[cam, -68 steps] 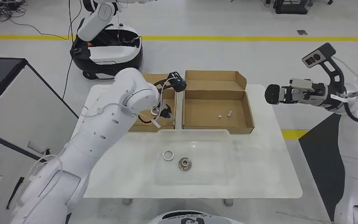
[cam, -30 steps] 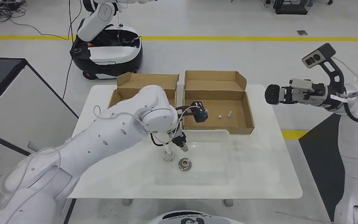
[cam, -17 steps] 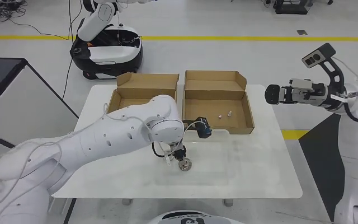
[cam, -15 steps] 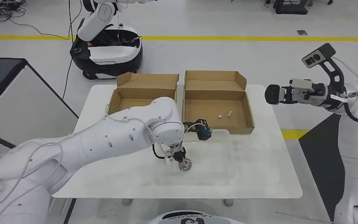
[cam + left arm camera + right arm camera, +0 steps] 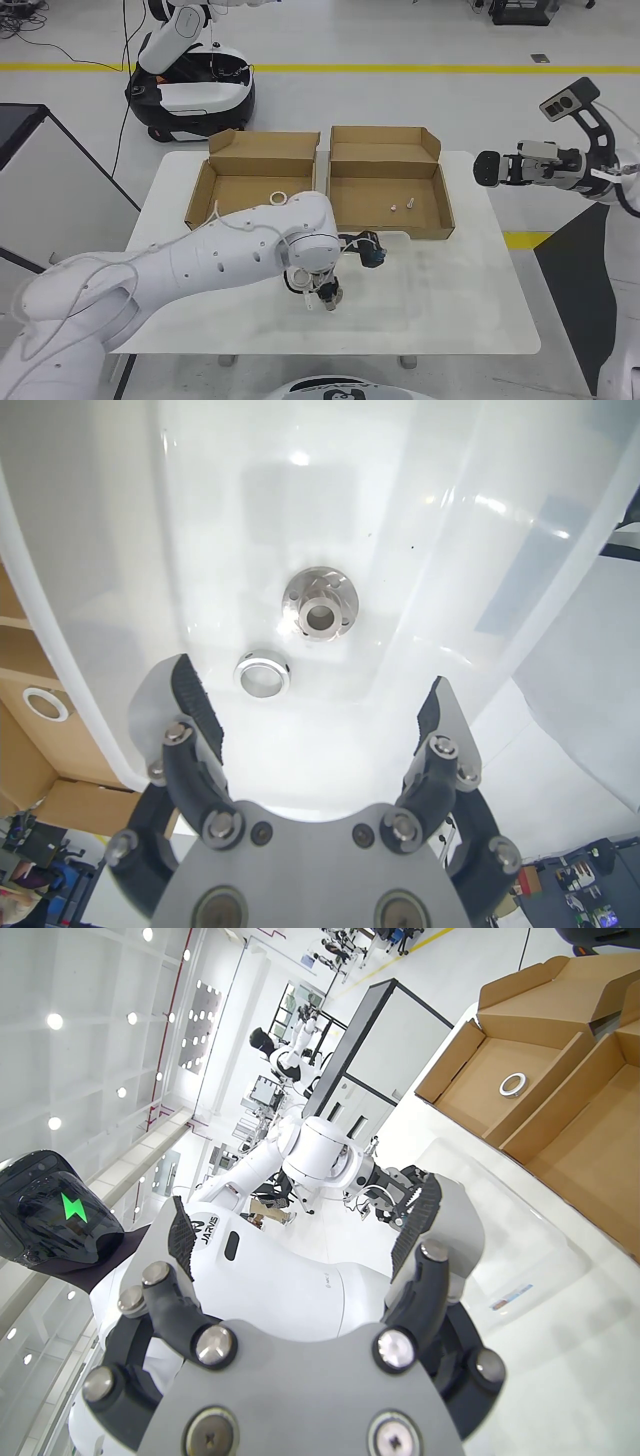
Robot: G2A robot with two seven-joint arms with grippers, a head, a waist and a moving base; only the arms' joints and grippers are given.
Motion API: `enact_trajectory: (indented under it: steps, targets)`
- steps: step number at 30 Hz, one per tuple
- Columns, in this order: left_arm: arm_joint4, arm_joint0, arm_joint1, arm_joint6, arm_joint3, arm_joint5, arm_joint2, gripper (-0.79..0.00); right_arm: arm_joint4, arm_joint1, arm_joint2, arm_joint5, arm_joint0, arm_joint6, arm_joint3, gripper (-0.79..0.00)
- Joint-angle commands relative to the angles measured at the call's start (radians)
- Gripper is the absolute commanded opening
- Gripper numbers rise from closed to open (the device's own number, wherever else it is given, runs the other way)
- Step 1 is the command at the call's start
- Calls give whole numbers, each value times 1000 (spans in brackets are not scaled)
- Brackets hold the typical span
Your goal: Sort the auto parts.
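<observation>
In the left wrist view my left gripper (image 5: pixel 310 687) hangs open well above the clear plastic tray (image 5: pixel 450 565) and a silver metal ring (image 5: pixel 261 673) that lies near one of its fingers (image 5: pixel 192 685). A flanged metal hub (image 5: pixel 320 610) lies just beyond the ring. From above, the left gripper (image 5: pixel 325 294) is over the tray's (image 5: pixel 395 285) near-left part. A white ring (image 5: pixel 279 198) lies in the left cardboard box (image 5: pixel 225 190). My right gripper (image 5: pixel 302 1218) is open and holds nothing, out in the air past the table's right edge (image 5: pixel 487 167).
The right cardboard box (image 5: pixel 350 205) holds two small fasteners (image 5: pixel 402 205). Both boxes stand at the back of the white table (image 5: pixel 470 300), with the tray in front of them. The left arm's bulk covers the table's left half.
The left arm swung from the left box back over the tray and came down over the metal parts. A white ring now lies in the left box. The right arm has kept still.
</observation>
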Motion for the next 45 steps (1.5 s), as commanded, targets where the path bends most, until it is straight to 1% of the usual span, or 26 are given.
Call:
enact_trajectory:
  steps: [1,8,12,14,15,20,25,26,27,29,30,31,33,41,43,45]
  targets:
    - [17,10,-13,-9,15,-5,0,0,0,0,0,0,0,0,0,0]
    - [41,39,-43,-12,52,-41,0,0,0,0,0,0,0,0,0,0]
    - [35,57,-56,-15,68,-69,0,-68,0,0,0,0,0,0,0,0]
    - [38,67,-62,-15,76,-79,0,-123,0,0,0,0,0,0,0,0]
    - [41,71,-65,-16,78,-86,0,-135,0,0,0,0,0,0,0,0]
    - [61,93,-77,-13,94,-105,0,-148,0,0,0,0,0,0,0,0]
    - [86,101,-85,-15,106,-113,0,-203,0,0,0,0,0,0,0,0]
    - [89,103,-86,-14,109,-113,-1,-237,0,0,0,0,0,0,0,0]
    - [91,104,-87,-12,113,-113,-2,-252,0,0,0,0,0,0,0,0]
    - [94,106,-89,-13,125,-107,-5,-342,0,0,0,0,0,0,0,0]
    - [95,107,-90,-10,127,-107,-7,-360,0,0,0,0,0,0,0,0]
    - [95,108,-90,-7,128,-107,-8,-397,0,0,0,0,0,0,0,0]
    - [100,110,-91,-8,129,-111,-11,-422,0,0,0,0,0,0,0,0]
    - [113,118,-93,-15,134,-121,-17,-428,0,0,0,0,0,0,0,0]
    - [113,119,-94,-15,134,-125,-18,-403,0,0,0,0,0,0,0,0]
    - [114,120,-95,-11,136,-129,-16,-360,0,0,0,0,0,0,0,0]
